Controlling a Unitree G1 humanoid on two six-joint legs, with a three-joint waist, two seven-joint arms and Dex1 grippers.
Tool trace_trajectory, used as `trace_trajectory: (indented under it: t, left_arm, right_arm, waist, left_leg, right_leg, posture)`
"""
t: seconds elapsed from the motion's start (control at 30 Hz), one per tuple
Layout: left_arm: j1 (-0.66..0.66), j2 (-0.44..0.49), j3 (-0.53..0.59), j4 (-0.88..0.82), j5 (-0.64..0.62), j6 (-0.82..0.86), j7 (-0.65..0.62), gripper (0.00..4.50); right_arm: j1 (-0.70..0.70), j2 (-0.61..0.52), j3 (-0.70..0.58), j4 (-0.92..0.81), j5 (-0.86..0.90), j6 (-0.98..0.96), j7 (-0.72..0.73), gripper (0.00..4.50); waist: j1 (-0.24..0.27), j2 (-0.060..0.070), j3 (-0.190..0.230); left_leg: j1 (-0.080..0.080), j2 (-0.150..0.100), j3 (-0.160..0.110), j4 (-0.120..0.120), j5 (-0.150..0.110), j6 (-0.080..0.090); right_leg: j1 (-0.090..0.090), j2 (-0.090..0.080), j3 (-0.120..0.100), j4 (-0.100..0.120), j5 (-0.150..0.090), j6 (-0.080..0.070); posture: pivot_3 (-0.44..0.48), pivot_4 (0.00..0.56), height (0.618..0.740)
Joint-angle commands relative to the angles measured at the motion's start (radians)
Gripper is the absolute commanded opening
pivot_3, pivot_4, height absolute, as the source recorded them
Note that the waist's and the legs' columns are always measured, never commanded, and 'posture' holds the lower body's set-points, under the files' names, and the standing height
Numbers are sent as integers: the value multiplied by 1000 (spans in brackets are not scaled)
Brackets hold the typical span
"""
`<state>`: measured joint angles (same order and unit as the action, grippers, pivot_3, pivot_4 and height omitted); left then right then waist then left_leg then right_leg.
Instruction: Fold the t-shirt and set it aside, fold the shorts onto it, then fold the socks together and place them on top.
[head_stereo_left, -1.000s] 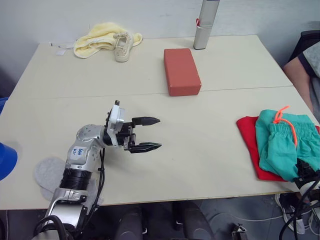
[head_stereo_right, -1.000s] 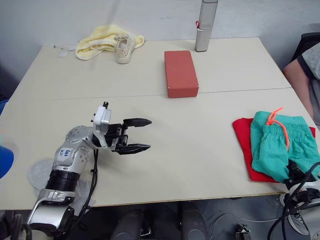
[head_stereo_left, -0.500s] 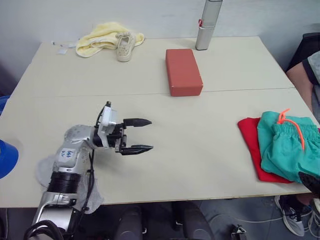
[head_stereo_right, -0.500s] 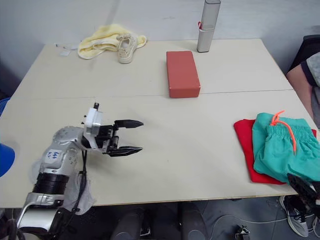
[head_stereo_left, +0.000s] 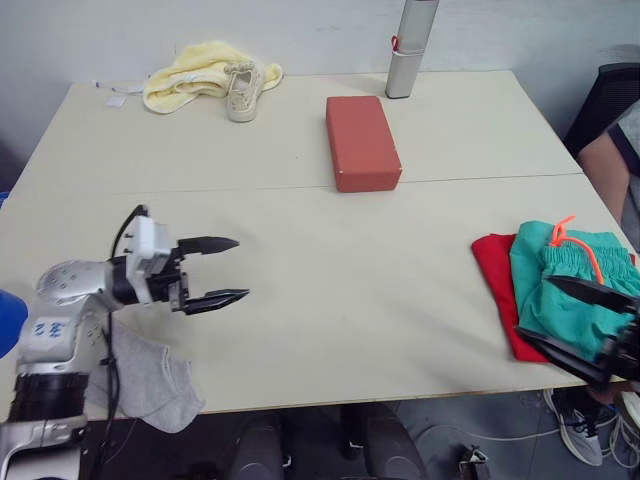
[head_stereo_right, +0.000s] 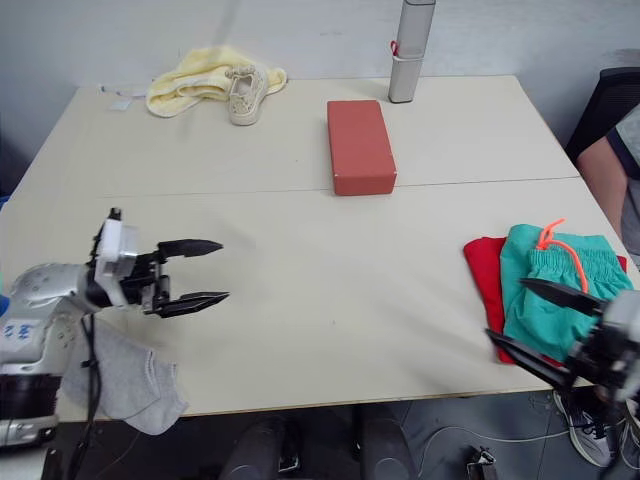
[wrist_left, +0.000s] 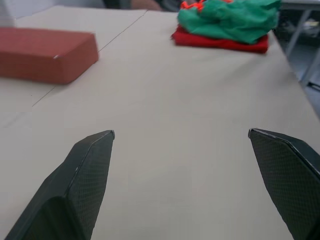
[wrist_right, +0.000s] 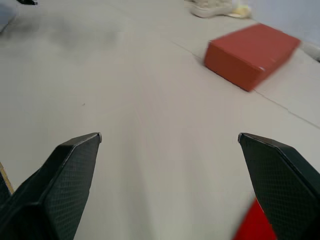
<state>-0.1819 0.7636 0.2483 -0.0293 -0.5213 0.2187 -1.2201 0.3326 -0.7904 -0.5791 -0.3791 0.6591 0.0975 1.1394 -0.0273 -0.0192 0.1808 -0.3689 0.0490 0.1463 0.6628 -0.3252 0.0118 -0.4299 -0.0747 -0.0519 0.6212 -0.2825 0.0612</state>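
Now the left gripper (head_stereo_left: 228, 270) has drawn back toward the worktop's (head_stereo_left: 350, 290) left edge, jaws wide, uncovering the socks (head_stereo_left: 150, 375) at the near-left corner. The right gripper (head_stereo_right: 545, 325) has come up, jaws wide and empty, beside the shorts (head_stereo_right: 560, 290) stacked on the t-shirt (head_stereo_right: 485, 270); socks come next.

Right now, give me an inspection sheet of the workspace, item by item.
Surface: beige table with a seam across it.
Job's things: folded t-shirt at the right edge, shorts on top; grey socks hang over the near left edge.
Clutter: red box, yellow towel, beige sneaker, grey cylinder at the far edge.
Grippers: left claw open above the table; right claw open by the shorts.
Cables: black cable along the left arm.
Surroundings: a person's arm at right.
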Motion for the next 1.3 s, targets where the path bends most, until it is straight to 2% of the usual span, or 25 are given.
trace_trajectory:
  t: [0.03, 0.13, 0.23, 0.3, 0.37, 0.53, 0.67, 0.73, 0.8, 0.9, 1.03, 1.1, 1.2, 1.3]
  left_arm:
    - [94, 43, 104, -66, -2, -40, 5, 4500]
    - [210, 70, 193, -63, 25, -90, 14, 4500]
    - [330, 80, 341, -18, -8, -47, 43, 4500]
    - [373, 80, 389, -1, -18, -28, 60, 4500]
    - [468, 65, 480, 33, 1, -52, 66, 4500]
    - [675, 23, 689, 121, 12, -115, 77, 4500]
    - [801, 5, 793, 192, -9, -77, 89, 4500]
    - [854, 0, 816, 205, -23, -11, 100, 4500]
    - [889, 0, 820, 191, -50, 72, 100, 4500]
    - [914, 6, 819, 119, -124, 220, 92, 4500]
    - [883, 51, 803, -1, -230, 473, 165, 4500]
    - [866, 97, 786, -39, -285, 693, 250, 4500]
    - [814, 132, 764, -66, -339, 914, 354, 4500]
    - [784, 151, 733, -81, -346, 1006, 386, 4500]
  right_arm:
    - [-75, 8, 99, 58, -73, -110, 63, 4478]
    - [-134, 21, 176, 100, -82, -153, 117, 4478]
    - [-169, 43, 230, 105, -54, -159, 152, 4478]
    - [-183, 58, 249, 94, -48, -152, 142, 4478]
    - [-185, 74, 291, 64, -58, -189, 172, 4478]
    - [-208, 130, 370, 46, -59, -301, 238, 4478]
    - [-229, 134, 445, 15, -21, -258, 266, 4478]
    - [-240, 134, 489, -18, -12, -247, 280, 4478]
    - [-251, 133, 513, -33, -8, -241, 284, 4478]
    - [-276, 134, 528, -30, -8, -242, 281, 4478]
    - [-294, 131, 535, -21, -5, -247, 291, 4478]
    - [-301, 131, 535, -16, -5, -247, 293, 4478]
    - [-315, 133, 534, -8, -8, -247, 293, 4478]
    - [-322, 133, 534, -5, -11, -248, 291, 4478]
  waist:
    - [7, 0, 0]
    - [10, 0, 0]
    - [3, 0, 0]
    - [1, 0, 0]
    - [1, 0, 0]
    - [-7, -1, 0]
    - [-4, -2, 0]
    - [-1, -1, 0]
    - [1, -2, 0]
    - [2, -4, -2]
    - [2, -7, -3]
    - [0, -8, -4]
    - [-4, -9, -5]
    - [-9, -8, -4]
  left_leg:
    - [0, 0, 0, 0, 0, 0]
    - [0, 0, -1, 0, 0, 0]
    - [0, 0, -1, 0, 0, 1]
    - [1, 0, -1, 0, -1, 1]
    - [1, 0, -2, 0, -3, 5]
    - [2, 1, -2, -1, -5, 2]
    - [1, 1, -3, -1, -7, -1]
    - [1, 1, -3, -1, -7, -1]
    - [1, 1, -3, -1, -8, -1]
    - [1, 1, -4, -1, -8, -1]
    - [1, 1, -4, -1, -8, -1]
    - [1, 1, -5, -1, -8, -1]
    - [1, 1, -5, -1, -8, -1]
    - [1, 1, -4, -1, -8, -2]
  right_leg:
    - [0, -1, -1, 0, 0, 0]
    - [0, -2, -1, 0, 0, 0]
    - [0, -3, -1, 0, -1, -1]
    - [0, -3, -2, 1, -1, -2]
    - [0, -5, -2, 2, -1, -3]
    - [-1, -4, -3, 2, -3, -6]
    - [-1, -5, -4, 2, -5, -9]
    - [-1, -6, -4, 2, -6, -12]
    - [-1, -6, -4, 1, -12, -23]
    - [-1, -7, -6, 1, -13, -23]
    - [1, -8, -7, 1, -13, -23]
    - [1, -8, -8, 1, -13, -24]
    - [2, -8, -8, 1, -13, -23]
    - [0, -8, -7, 3, -11, -20]
  posture:
    - [0, 150, 740]
    - [0, 150, 740]
    - [0, 150, 740]
    - [0, 150, 740]
    - [0, 150, 740]
    - [0, 150, 740]
    - [0, 150, 740]
    - [0, 150, 740]
    - [0, 150, 740]
    - [0, 150, 740]
    - [0, 150, 740]
    - [0, 150, 740]
    - [0, 150, 740]
    - [0, 150, 740]
